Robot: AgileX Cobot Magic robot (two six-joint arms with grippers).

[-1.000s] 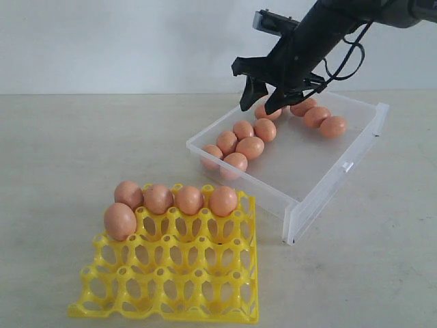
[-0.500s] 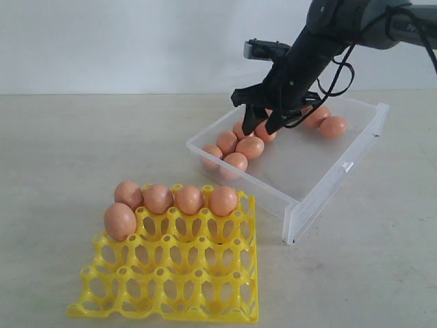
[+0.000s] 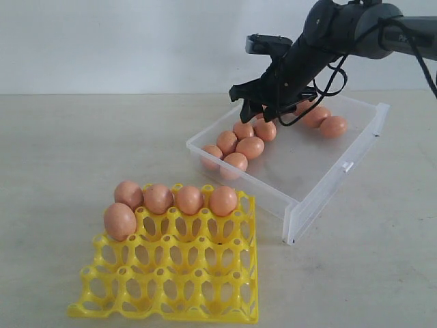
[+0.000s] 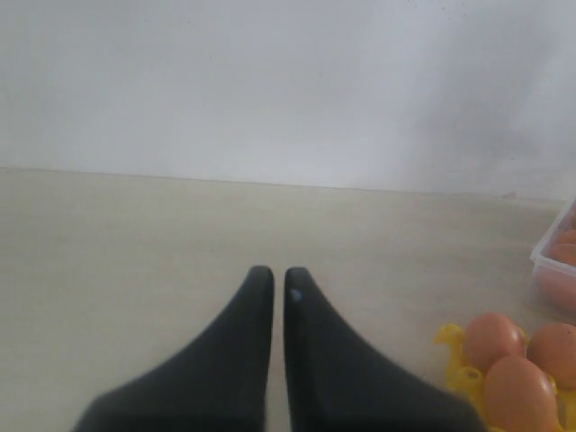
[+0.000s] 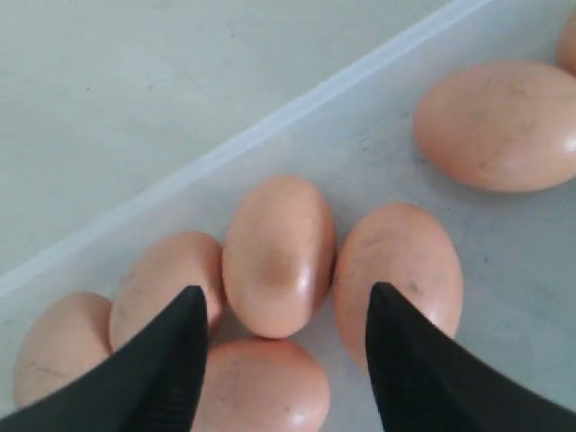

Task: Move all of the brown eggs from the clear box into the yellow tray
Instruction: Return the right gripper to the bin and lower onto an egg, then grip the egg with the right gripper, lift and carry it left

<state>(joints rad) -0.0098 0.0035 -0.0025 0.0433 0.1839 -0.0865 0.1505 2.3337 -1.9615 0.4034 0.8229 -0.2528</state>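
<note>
R tool (image 3: pixel 259 113) part open, pinching nothing. It hangs over the box (image 3: pixel 307 154), tips either side of one egg (image 5: pixel 277 256); can't tell if they touch it. In ext view I count approx six eggs (image 3: pixel 235 145) bunched there at the box's 9 o'clock end. Three more sit by its 12 o'clock wall, partly behind the arm. Tray (image 3: pixel 252 266) sits on the desk (image 3: pixel 68 150) at 7 o'clock from the box, near but apart. Five eggs in it: four along the 12 o'clock row, one at the 9 o'clock end of the next row. L tool (image 4: pixel 277 277) pressed together, empty, high over the desk near the tray.
</note>
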